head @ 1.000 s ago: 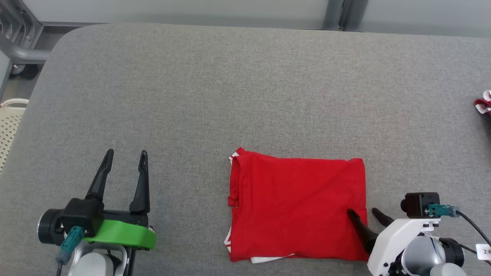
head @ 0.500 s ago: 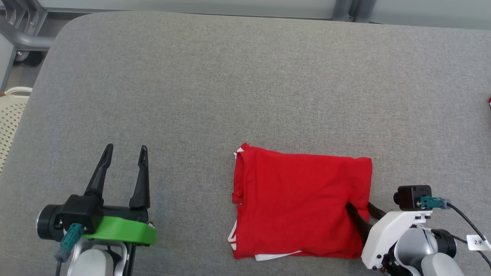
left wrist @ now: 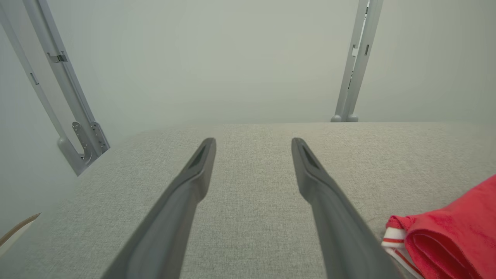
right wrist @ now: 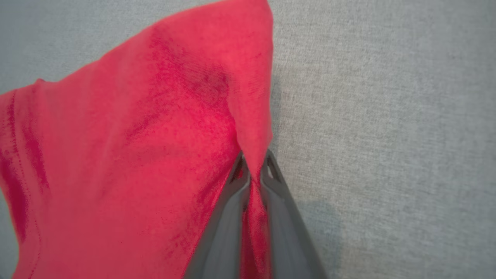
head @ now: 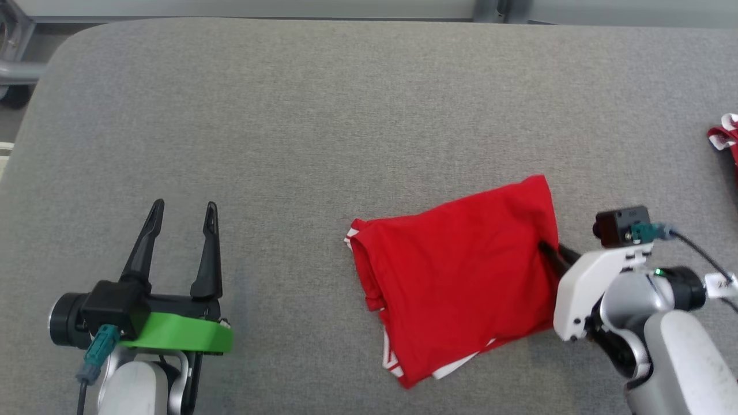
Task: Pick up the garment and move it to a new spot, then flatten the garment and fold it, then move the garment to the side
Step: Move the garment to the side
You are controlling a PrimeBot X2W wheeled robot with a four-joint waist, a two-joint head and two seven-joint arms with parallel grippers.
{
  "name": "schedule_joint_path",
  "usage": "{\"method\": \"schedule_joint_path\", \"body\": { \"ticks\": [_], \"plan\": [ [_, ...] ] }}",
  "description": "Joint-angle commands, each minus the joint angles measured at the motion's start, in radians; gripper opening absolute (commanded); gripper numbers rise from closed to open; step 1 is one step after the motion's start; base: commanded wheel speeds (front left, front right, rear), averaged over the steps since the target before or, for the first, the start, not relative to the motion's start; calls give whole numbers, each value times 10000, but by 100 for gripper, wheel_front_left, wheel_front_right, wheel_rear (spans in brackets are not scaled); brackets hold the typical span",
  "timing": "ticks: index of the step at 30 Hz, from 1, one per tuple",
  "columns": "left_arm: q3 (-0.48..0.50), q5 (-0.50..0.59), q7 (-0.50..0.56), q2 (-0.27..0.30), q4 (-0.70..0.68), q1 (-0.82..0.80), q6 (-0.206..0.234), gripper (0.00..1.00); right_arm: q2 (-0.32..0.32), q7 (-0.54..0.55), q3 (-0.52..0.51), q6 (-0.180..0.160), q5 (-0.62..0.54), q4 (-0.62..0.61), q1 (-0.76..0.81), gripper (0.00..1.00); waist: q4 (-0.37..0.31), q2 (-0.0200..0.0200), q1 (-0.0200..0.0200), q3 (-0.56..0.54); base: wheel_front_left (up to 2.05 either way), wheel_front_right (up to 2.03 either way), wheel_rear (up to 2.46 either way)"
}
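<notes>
Slippage is risked, since only a thin edge fold is pinched by the right end effector [right wrist: 252, 166], with the garment [head: 461, 276] lying on the table [head: 288, 115] to its left. Layers could be dragged apart; the left end effector [head: 183, 210] is spread.

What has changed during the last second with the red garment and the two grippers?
The right gripper closed on the right edge of the folded red cloth garment and pulled that edge away from the robot, so the garment now lies tilted. The left gripper stayed open, apart from it.
</notes>
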Motion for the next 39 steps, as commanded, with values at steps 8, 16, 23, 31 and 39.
{"method": "schedule_joint_path", "body": {
  "ticks": [8, 16, 23, 31, 39],
  "plan": [
    [29, 199, -4, 18, -462, -732, -20, 100, -1210, 667, 663, -18, 354, 414, -2638, 0, -1414, 0, 0, 1140, 0, 0, 0],
    [-487, 402, -4, 501, -731, -1561, -20, 100, -2133, 1369, 1154, -18, 607, 630, -4668, 0, -2862, 0, 0, 1971, 0, 0, 0],
    [-958, 499, -4, 731, -887, -2262, -9, 100, -2934, 1735, 896, -18, 709, 348, -5458, 0, -3692, 0, 0, 2503, 0, 0, 0],
    [-1266, 485, -4, 961, -868, -2553, -9, 100, -3920, 1860, 588, -18, 841, 43, -6025, 0, -4118, 0, 0, 2946, 0, 0, 0],
    [-1439, 423, -4, 1161, -901, -2697, -9, 100, -5034, 2046, 333, -19, 872, -64, -6444, 0, -4004, 0, 0, 3265, 0, 0, 0]
  ]
}}
